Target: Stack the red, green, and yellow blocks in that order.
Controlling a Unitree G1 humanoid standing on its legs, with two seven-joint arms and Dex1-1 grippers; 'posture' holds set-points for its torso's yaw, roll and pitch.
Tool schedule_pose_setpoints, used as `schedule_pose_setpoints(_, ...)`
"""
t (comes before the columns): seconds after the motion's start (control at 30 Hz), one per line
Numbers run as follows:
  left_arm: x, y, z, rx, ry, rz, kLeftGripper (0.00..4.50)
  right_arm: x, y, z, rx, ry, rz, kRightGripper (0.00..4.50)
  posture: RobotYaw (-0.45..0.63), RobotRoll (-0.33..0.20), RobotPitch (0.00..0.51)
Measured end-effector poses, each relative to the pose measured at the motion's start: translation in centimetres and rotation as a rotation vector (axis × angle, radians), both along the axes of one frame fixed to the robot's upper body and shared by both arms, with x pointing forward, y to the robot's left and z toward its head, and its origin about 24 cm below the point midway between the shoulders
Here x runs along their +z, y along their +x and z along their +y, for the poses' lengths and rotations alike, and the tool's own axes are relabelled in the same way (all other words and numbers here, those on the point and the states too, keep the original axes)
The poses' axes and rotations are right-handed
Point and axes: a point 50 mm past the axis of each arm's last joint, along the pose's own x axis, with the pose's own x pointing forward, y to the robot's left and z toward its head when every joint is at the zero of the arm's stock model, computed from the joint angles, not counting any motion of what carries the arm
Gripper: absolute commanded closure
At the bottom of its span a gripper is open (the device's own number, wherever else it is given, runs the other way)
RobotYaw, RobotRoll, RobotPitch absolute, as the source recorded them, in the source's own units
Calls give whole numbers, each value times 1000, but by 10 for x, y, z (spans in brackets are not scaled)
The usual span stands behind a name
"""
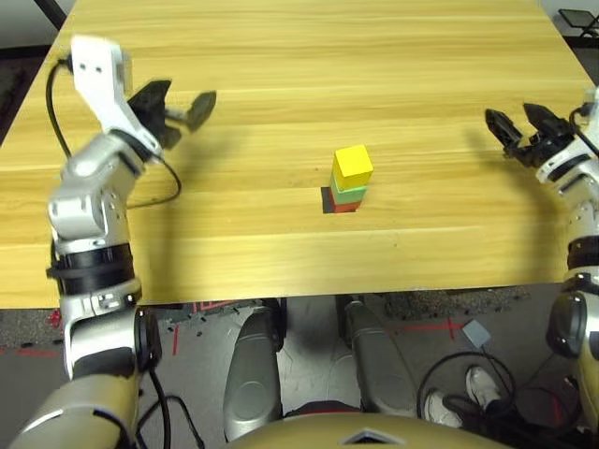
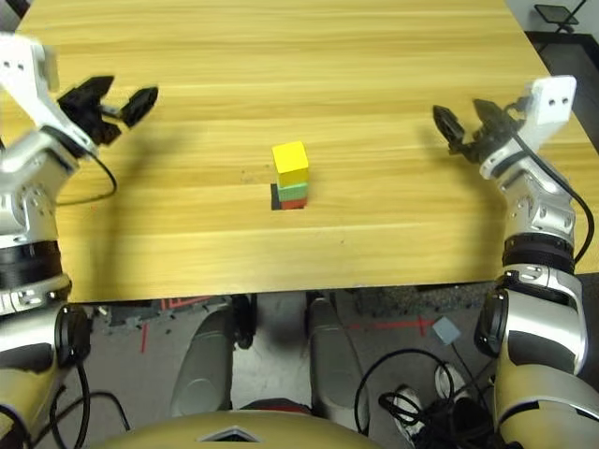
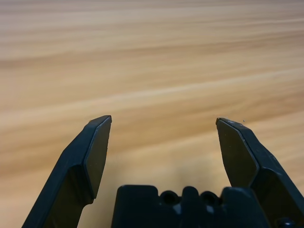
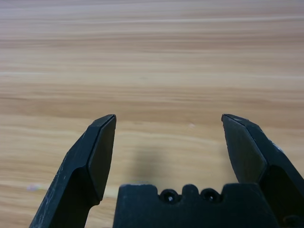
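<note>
Mid-frame on bench (image 1: 281, 56): yellow block (image 1: 353, 163) atop green block (image 1: 348, 194) atop red block (image 1: 344, 206). Left claw (image 1: 178, 104) upper left, right claw (image 1: 513, 122) far right, both released, empty.

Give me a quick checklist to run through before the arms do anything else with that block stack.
1. Stack order: red block at the bottom, green block in the middle, yellow block on top: ok.
2. Stack alignment: the yellow block sits slightly turned on the green one, but upright: ok.
3. Left gripper off to the left, away from the stack, jaws open and empty: ok.
4. Right gripper off to the right, away from the stack, jaws open and empty: ok.
5. Red block centred on the black patch under it: cannot tell.
</note>
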Motion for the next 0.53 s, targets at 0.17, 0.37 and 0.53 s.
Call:
schedule_pose_setpoints(0.17,-18,-4,-3,85,-44,-80,18,-9,-11,-24,-107,-4,23,0,45,-55,254)
schedule_pose_setpoints(0.37,-25,-1,2,188,-79,-155,18,-15,-27,-45,-212,-1,16,0,11,-67,268)
schedule_pose_setpoints(0.53,-32,1,3,198,-80,-172,18,-19,-30,-49,-238,6,23,0,-6,-69,270)
